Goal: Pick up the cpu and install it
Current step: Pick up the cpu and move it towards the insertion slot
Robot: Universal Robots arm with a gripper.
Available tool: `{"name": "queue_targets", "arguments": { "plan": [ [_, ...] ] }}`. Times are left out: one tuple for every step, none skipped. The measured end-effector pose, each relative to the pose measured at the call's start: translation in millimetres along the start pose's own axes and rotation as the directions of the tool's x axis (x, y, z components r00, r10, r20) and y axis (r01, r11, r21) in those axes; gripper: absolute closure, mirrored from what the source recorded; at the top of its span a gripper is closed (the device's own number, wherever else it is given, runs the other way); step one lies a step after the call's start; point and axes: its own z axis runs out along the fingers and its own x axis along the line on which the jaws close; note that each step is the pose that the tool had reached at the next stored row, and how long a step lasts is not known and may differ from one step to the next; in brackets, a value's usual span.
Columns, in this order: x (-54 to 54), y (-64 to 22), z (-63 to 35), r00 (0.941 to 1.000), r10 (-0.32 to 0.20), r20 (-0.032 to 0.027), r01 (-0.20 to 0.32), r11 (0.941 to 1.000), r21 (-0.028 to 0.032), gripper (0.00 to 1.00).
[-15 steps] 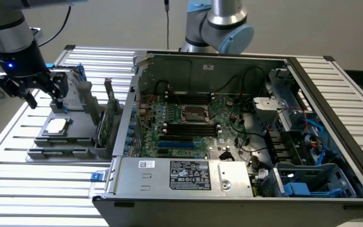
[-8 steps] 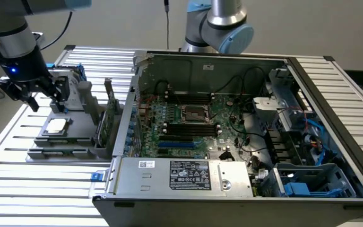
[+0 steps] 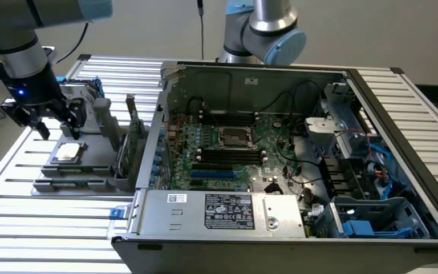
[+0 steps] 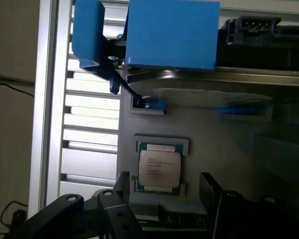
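Cpu (image 3: 68, 150) — flat square chip, pale silvery metal top, seated in a grey plastic holder (image 3: 78, 168). Gripper (image 3: 60, 135) — black fingers spread wide, empty, just above the chip.

Small square cpu (image 4: 160, 168): pale silvery metal lid, smooth, satin sheen, fine print on top. Grey moulded plastic holder (image 4: 214, 144) under it: matt. Slatted aluminium table (image 3: 44, 228), lower left of exterior view: brushed, semi-bright. Black gripper (image 3: 57, 135): matt. Blue plastic block (image 4: 169, 35): smooth, slight sheen.
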Motion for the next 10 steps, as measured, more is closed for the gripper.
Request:
{"name": "queue_targets", "arguments": {
  "plan": [
    [-0.1, 0.0, 1.8, 1.0000, 0.000, 0.0000, 0.000, 1.0000, 0.0000, 0.33],
    [-0.2, -0.1, 3.5, 1.0000, 0.000, -0.0001, 0.000, 1.0000, 0.0000, 0.33],
    [-0.2, -0.1, 5.4, 1.0000, 0.000, 0.0000, 0.000, 1.0000, 0.0000, 0.33],
    [-0.3, -0.2, 7.2, 1.0000, 0.000, -0.0001, 0.000, 1.0000, 0.0000, 0.33],
    [-0.4, -0.2, 9.1, 1.0000, 0.000, 0.0000, 0.000, 1.0000, 0.0000, 0.33],
    [-0.5, -0.2, 10.9, 1.0000, 0.000, 0.0000, 0.000, 1.0000, 0.0000, 0.33],
    [-0.5, -0.3, 12.7, 1.0000, 0.000, 0.0000, 0.000, 1.0000, 0.0000, 0.33],
    [-0.5, -0.3, 14.6, 1.0000, 0.000, 0.0000, 0.000, 1.0000, 0.0000, 0.33],
    [-0.3, -0.3, 16.3, 1.0000, 0.000, -0.0001, 0.000, 1.0000, 0.0000, 0.33],
    [0.1, -0.3, 18.1, 1.0000, 0.000, -0.0001, 0.000, 1.0000, 0.0000, 0.33]
  ]
}}
